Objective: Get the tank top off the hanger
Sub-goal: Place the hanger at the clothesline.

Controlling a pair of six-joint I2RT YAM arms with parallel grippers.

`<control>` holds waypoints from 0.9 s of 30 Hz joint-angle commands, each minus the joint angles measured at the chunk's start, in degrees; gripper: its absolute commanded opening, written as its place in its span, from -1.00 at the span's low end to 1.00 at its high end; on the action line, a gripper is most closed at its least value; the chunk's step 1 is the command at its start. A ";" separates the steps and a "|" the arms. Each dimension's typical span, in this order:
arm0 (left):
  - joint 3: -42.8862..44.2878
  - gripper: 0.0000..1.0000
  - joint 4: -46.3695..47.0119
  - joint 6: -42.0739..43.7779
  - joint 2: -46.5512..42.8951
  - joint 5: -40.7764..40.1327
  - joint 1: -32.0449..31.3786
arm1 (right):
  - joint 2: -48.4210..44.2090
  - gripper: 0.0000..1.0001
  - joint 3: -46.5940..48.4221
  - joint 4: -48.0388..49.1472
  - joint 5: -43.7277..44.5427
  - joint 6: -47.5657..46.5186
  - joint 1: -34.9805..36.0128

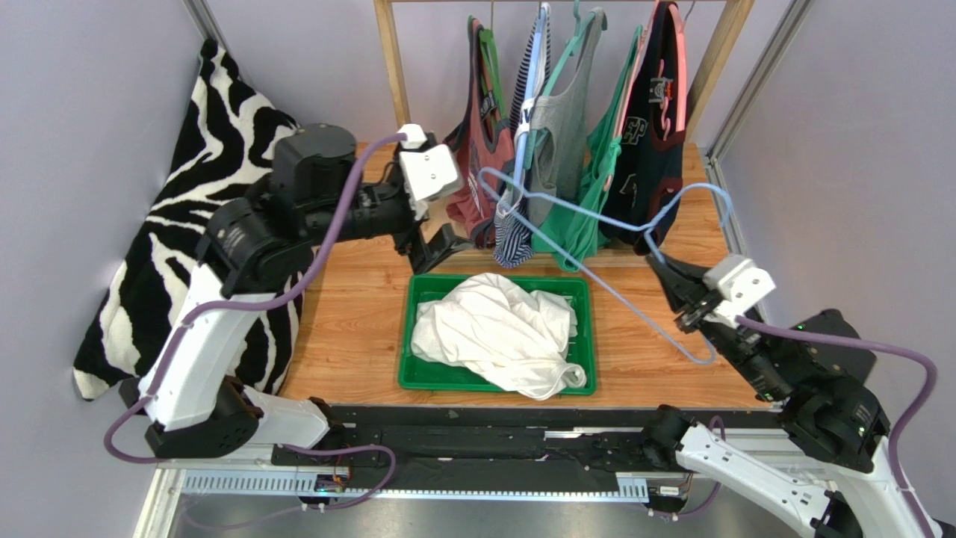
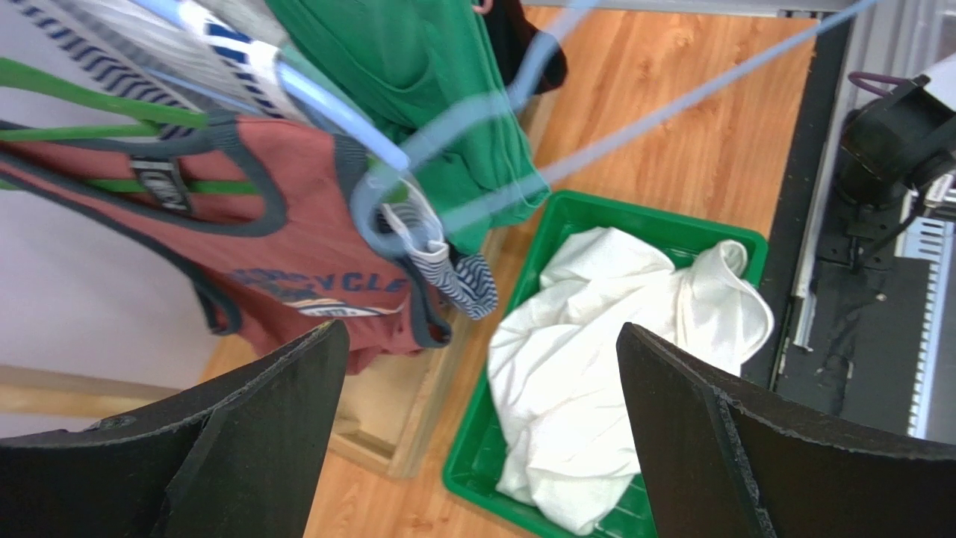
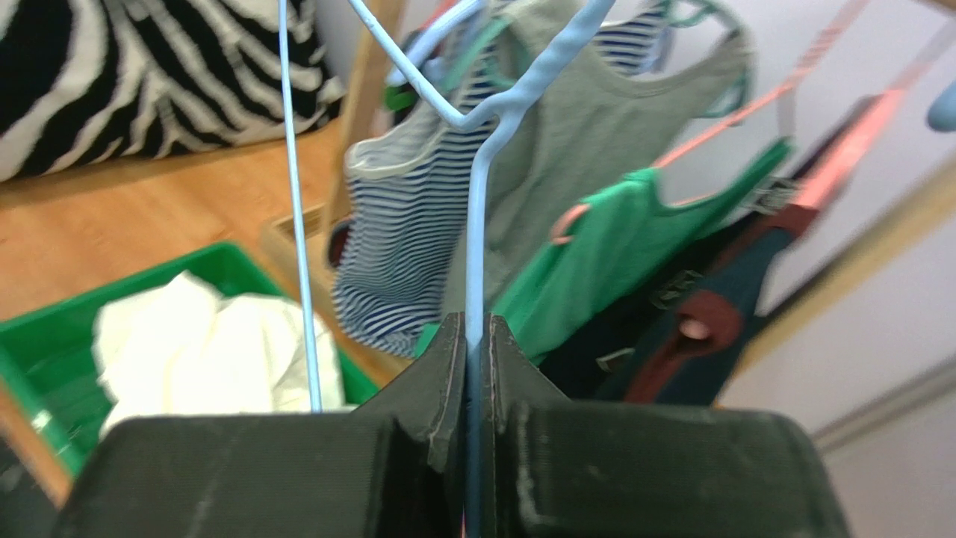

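1. White tank top (image 1: 499, 333) lies crumpled in the green tray (image 1: 449, 381); straps and neckline can't be told apart in the heap. It is off the blue hanger (image 3: 478, 258).
2. Right end effector (image 1: 687, 319) is clamped on the bare hanger wire, which disappears between its fingers in the wrist view.
3. Left end effector (image 1: 438, 249) has its jaws spread wide and holds nothing, near the tray's far left corner. In its wrist view its fingers (image 2: 696, 448) cut off the tray's lower part.
4. The hanger blurs against the hung tops (image 1: 561, 135) behind it; whether they touch is unclear.
5. Right arm runs out of frame at the bottom right.
6. Wood-grain tabletop (image 1: 348, 314), wooden rack (image 1: 391, 56) at the back, lavender walls (image 1: 90, 90), zebra-print cloth (image 1: 213, 168) on the left.
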 commanded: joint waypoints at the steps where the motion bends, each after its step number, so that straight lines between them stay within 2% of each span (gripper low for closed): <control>1: 1.84 0.96 -2.21 3.65 -2.63 -0.65 1.52 | 2.74 -1.00 1.02 -7.15 -15.99 2.80 -0.15; 3: 1.49 0.96 -3.70 5.75 -3.25 2.93 1.53 | 4.85 -1.00 1.81 -9.71 -21.71 3.24 -0.15; 5: 3.06 0.98 -10.45 11.17 -3.16 8.73 1.53 | 7.47 -1.00 2.77 -12.88 -24.28 2.98 -0.15; 6: 3.59 0.98 -14.05 13.82 -3.08 15.63 1.53 | 8.19 -1.00 2.95 -13.93 -26.20 2.46 -0.15; 7: 3.60 0.98 -19.56 16.02 -2.99 18.23 1.53 | 9.06 -1.00 3.13 -14.12 -27.18 2.19 -0.15; 9: 1.67 0.98 -21.20 17.72 -3.25 21.49 1.53 | 10.64 -1.00 3.31 -14.04 -29.55 1.40 -0.15; 17: -8.26 0.98 -23.22 15.70 -4.48 27.39 1.53 | 15.13 -1.00 4.01 -8.85 -31.85 -1.06 -0.06; 23: -12.57 0.82 -23.66 14.38 -4.83 25.56 1.53 | 17.42 -1.00 4.71 -5.86 -33.08 -1.68 -0.06; 27: -11.52 0.49 -25.51 16.40 -3.43 27.30 1.53 | 18.04 -1.00 5.94 -5.25 -32.81 -2.12 -0.06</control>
